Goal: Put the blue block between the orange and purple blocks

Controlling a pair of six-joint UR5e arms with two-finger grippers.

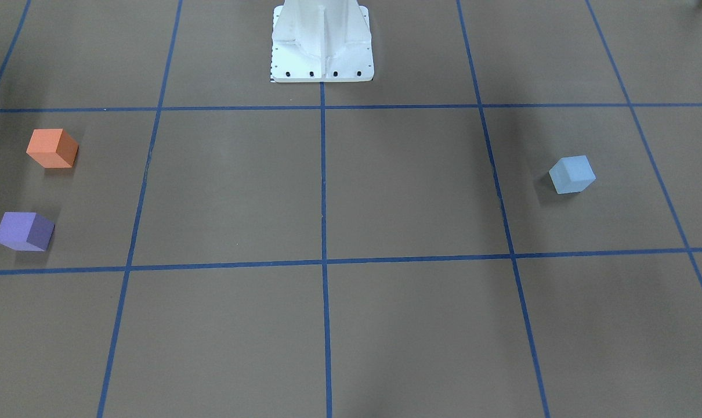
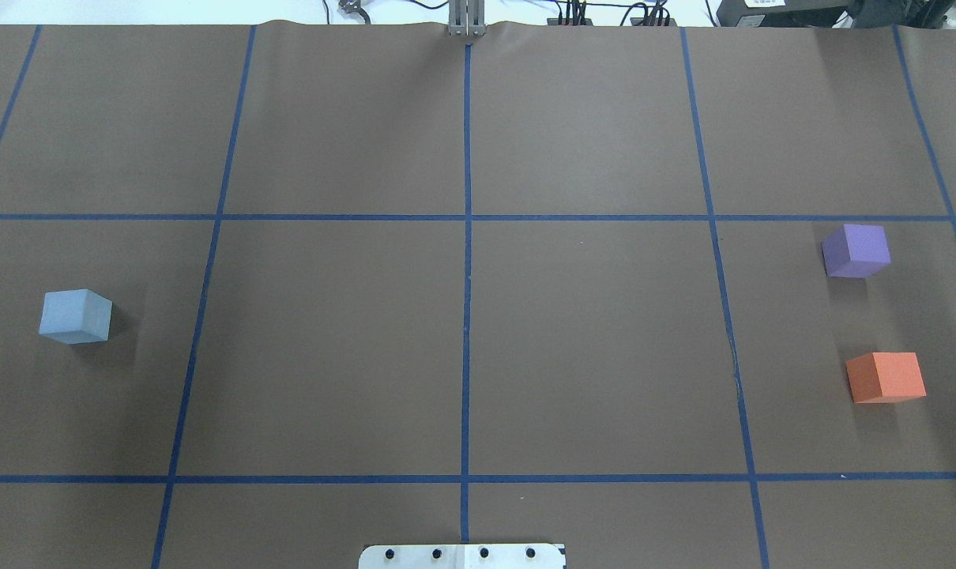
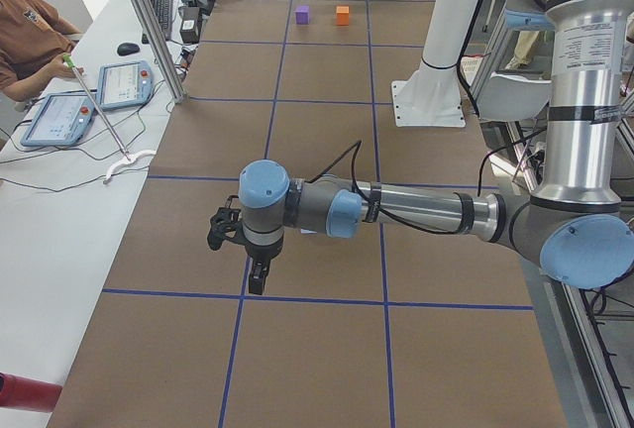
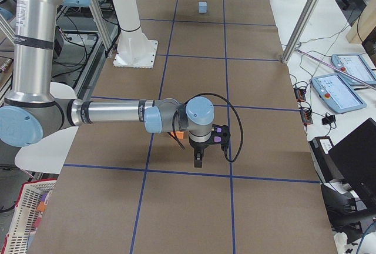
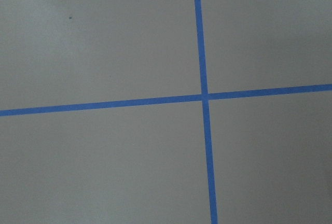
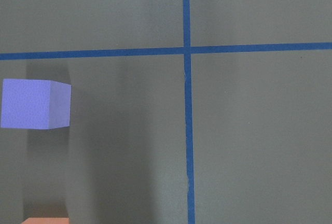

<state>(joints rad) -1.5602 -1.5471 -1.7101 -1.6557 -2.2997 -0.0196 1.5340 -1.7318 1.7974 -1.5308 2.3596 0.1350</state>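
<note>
The light blue block (image 2: pixel 75 316) sits alone on the left side of the table; it also shows in the front view (image 1: pixel 571 174). The purple block (image 2: pixel 856 250) and the orange block (image 2: pixel 886 378) sit apart on the right side, with a bare gap between them. The right wrist view shows the purple block (image 6: pixel 35 103) and the top edge of the orange block (image 6: pixel 45 220). My left gripper (image 3: pixel 256 284) and right gripper (image 4: pixel 198 161) show only in the side views, hanging above the table. I cannot tell whether either is open or shut.
The white robot base (image 1: pixel 322 43) stands at the table's middle edge. Blue tape lines (image 2: pixel 467 316) divide the brown table into squares. An operator (image 3: pixel 25 37) sits beside tablets (image 3: pixel 94 101) at a side desk.
</note>
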